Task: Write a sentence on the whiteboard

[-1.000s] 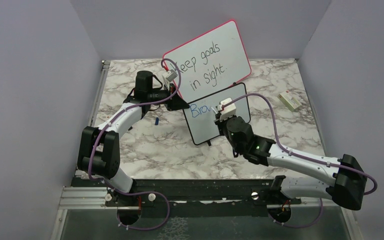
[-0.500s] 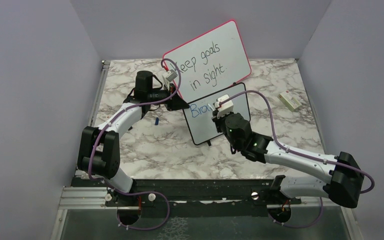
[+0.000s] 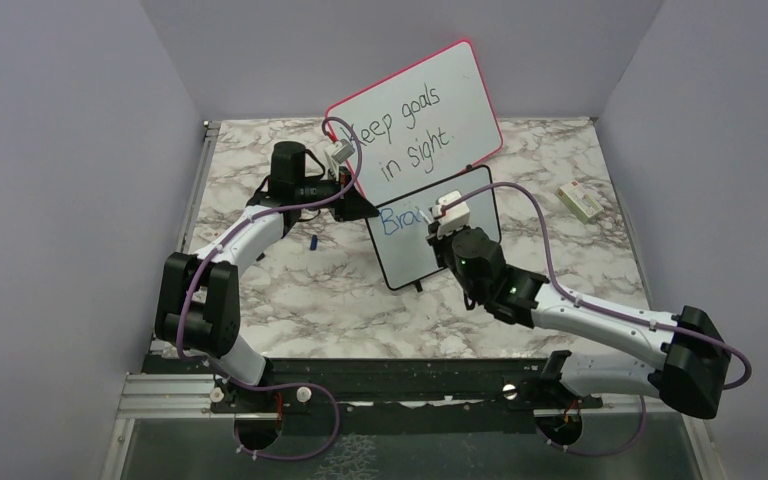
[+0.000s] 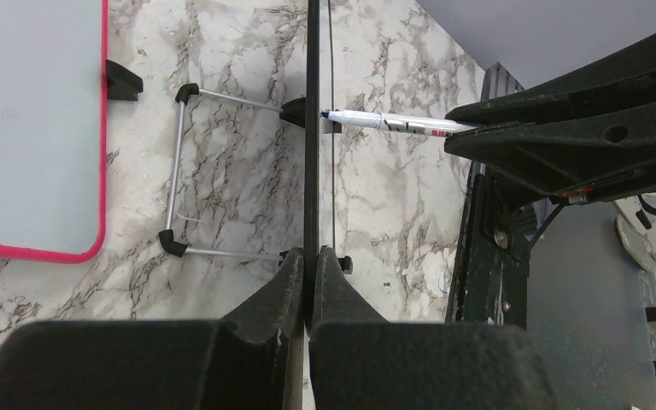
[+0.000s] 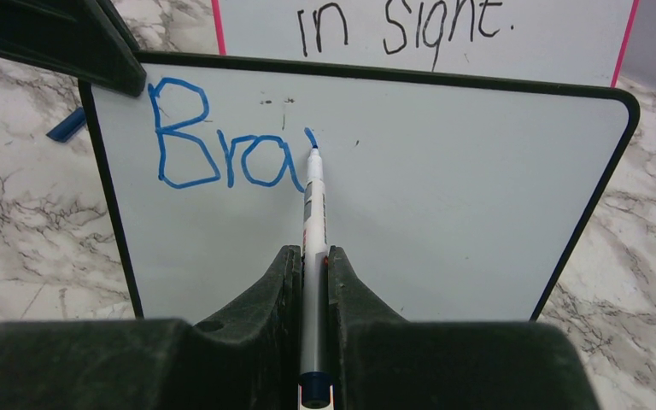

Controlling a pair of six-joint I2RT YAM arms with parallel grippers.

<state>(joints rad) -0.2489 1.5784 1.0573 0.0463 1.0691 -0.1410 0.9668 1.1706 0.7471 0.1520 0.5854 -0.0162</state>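
Note:
The black-framed whiteboard [image 3: 405,258] stands upright mid-table. My left gripper [image 3: 365,208] is shut on its left edge; in the left wrist view the board's edge [image 4: 312,128] runs straight up from between the closed jaws [image 4: 310,256]. My right gripper [image 5: 313,252] is shut on a white marker [image 5: 314,205], whose blue tip touches the board face [image 5: 461,196]. The sentence [image 5: 222,145] reads "Bra" in blue, with a fresh downward stroke at the tip. From above, the right gripper [image 3: 438,232] covers the end of the blue writing [image 3: 398,220].
A larger pink-framed board [image 3: 415,115] with black handwriting leans behind. A blue marker cap [image 3: 313,242] lies on the marble left of the whiteboard. A small white block [image 3: 580,202] sits far right. The whiteboard's wire stand [image 4: 175,179] rests on the table behind it.
The right wrist has shifted slightly up and left along the board with the marker, and its forearm has swung a little. The left arm and the whiteboard have not moved.

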